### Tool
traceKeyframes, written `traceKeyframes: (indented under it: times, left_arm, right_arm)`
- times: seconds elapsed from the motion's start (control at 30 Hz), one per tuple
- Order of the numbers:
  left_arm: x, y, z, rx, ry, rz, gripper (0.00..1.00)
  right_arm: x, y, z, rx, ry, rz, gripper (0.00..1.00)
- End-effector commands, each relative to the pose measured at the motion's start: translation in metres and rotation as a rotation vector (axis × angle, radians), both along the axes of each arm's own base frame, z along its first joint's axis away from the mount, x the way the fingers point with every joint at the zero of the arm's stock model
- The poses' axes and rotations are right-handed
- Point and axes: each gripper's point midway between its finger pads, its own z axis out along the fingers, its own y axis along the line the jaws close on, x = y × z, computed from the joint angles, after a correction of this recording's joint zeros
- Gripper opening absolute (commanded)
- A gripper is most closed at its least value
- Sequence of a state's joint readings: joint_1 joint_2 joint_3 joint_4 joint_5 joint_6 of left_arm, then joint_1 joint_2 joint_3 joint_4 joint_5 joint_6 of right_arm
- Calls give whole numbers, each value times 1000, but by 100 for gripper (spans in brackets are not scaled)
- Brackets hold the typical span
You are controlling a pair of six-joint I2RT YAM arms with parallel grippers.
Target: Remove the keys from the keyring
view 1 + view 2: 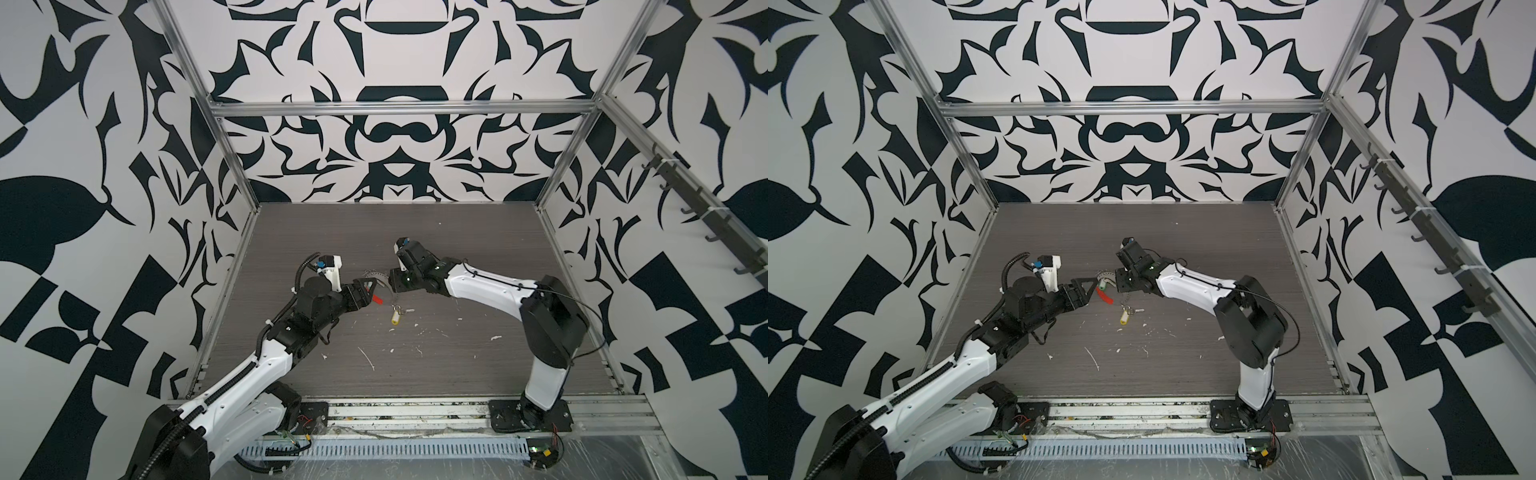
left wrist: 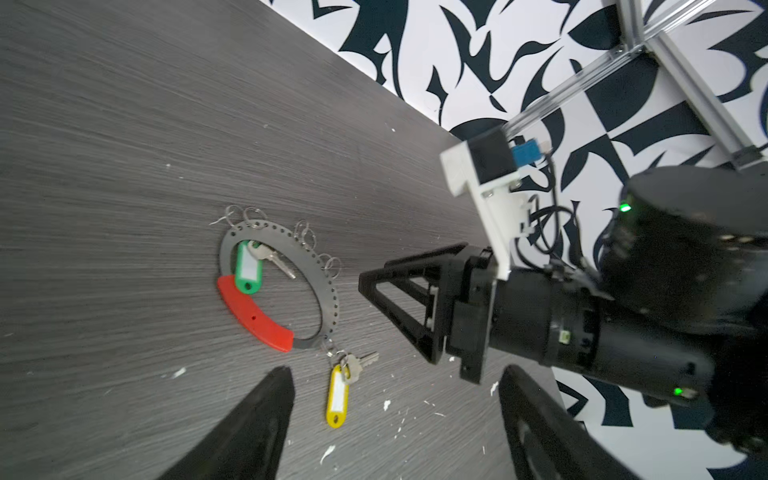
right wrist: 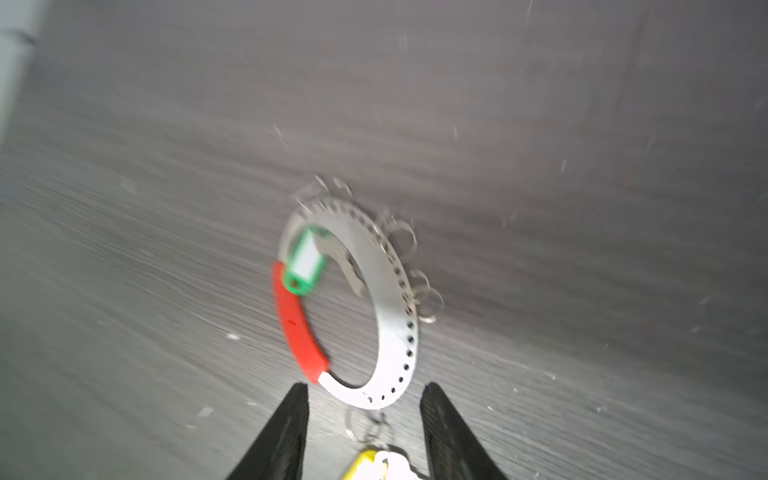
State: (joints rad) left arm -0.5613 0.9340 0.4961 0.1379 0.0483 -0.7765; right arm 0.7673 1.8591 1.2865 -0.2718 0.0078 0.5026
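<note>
The keyring (image 2: pixel 328 307), a flat grey hoop with a red sleeve (image 2: pixel 253 318) and small silver rings, lies flat on the dark table. The green key (image 2: pixel 248 268) rests inside the hoop. The yellow key (image 2: pixel 336 395) hangs off the hoop's rim by small rings and lies on the table. My left gripper (image 2: pixel 395 415) is open, its fingers (image 2: pixel 257 428) high above the table near the hoop's left side. My right gripper (image 3: pixel 368 415) is open just short of the hoop (image 3: pixel 390 299); nothing is pinched. Both top views show both grippers (image 1: pixel 370 291) (image 1: pixel 392 280) facing each other over the ring (image 1: pixel 1104 296).
White scraps (image 1: pixel 368 359) lie scattered across the front half of the table (image 1: pixel 478 249). Aluminium frame posts (image 1: pixel 232 174) and patterned walls close in three sides. A hook rail (image 1: pixel 706 216) runs along the right wall.
</note>
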Motion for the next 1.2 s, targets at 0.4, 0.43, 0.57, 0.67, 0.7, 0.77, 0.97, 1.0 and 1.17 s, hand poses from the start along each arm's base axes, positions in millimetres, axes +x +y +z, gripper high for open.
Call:
traceKeyframes:
  times: [0.4, 0.43, 0.57, 0.67, 0.7, 0.77, 0.97, 1.0, 1.17]
  left_arm:
    - [-3, 19, -44, 91, 128, 88, 81]
    - [-3, 19, -44, 91, 128, 88, 81]
    - [-3, 18, -43, 93, 126, 82, 81]
    - [-3, 18, -44, 97, 126, 80, 82]
    - [-3, 18, -44, 97, 127, 81, 82]
    - [-3, 18, -45, 94, 128, 82, 82]
    - [-2, 15, -48, 90, 135, 75, 82]
    - [-1, 15, -49, 91, 136, 75, 82]
    - [0, 14, -48, 88, 135, 73, 82]
  right_arm:
    - [21, -1, -21, -84, -11, -44, 51]
    - [23, -2, -22, -94, -17, -56, 52]
    - [30, -4, -26, -118, -23, -84, 54]
    - [31, -4, -31, -137, -16, -84, 54]
    - [32, -2, -32, -130, -15, -84, 54]
    - [32, -2, -36, -137, -8, -87, 54]
    - [28, 8, -42, -127, 4, -56, 54]
    - [28, 9, -42, -129, 4, -53, 54]
    - [25, 5, -50, -181, 31, -50, 53]
